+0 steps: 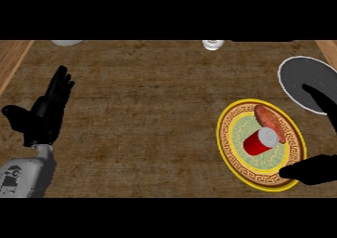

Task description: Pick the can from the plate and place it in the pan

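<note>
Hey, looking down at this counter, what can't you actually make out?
All in the head view:
- Right robot hand: its palm is cut off by the right edge.
- Pan: its right side is hidden by that hand and the edge, and no handle shows.
- Pale shape and white thing: cut off at the top, so I can't identify them.
</note>
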Controlling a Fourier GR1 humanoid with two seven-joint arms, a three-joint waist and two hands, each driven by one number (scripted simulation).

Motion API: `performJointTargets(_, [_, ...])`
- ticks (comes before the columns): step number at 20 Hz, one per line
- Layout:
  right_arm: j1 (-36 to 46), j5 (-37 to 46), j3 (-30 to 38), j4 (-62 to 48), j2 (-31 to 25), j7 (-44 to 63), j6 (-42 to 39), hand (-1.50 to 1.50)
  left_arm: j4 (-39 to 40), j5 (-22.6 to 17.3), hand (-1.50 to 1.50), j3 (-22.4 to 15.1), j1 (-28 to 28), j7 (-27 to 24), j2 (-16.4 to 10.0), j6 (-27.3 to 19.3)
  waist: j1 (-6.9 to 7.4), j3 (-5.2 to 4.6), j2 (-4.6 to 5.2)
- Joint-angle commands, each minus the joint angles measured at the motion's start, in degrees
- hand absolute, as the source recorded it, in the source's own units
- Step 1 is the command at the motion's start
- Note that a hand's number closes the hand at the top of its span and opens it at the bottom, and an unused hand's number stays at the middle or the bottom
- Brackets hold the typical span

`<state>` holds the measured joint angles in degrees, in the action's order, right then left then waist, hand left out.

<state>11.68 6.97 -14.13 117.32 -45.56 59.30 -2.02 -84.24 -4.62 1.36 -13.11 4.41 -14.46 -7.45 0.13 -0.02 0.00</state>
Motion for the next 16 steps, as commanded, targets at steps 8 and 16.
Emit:
performJointTargets(8, [1.52,5.68,-1.91,-5.87,7.46,0.67,-8.52,-1.5,1.14,0.43,0.0,2.03,-0.24,-0.51,0.31,2.21,-0.02,0.0,0.0])
performJointTargets(16, [5.4,8.08,-6.42,-11.56,8.47,6.64,-13.35,-1.5,-1.17,0.87,0.0,1.81,-2.44,3.82,0.29,1.59,0.27,-0.01,-0.03])
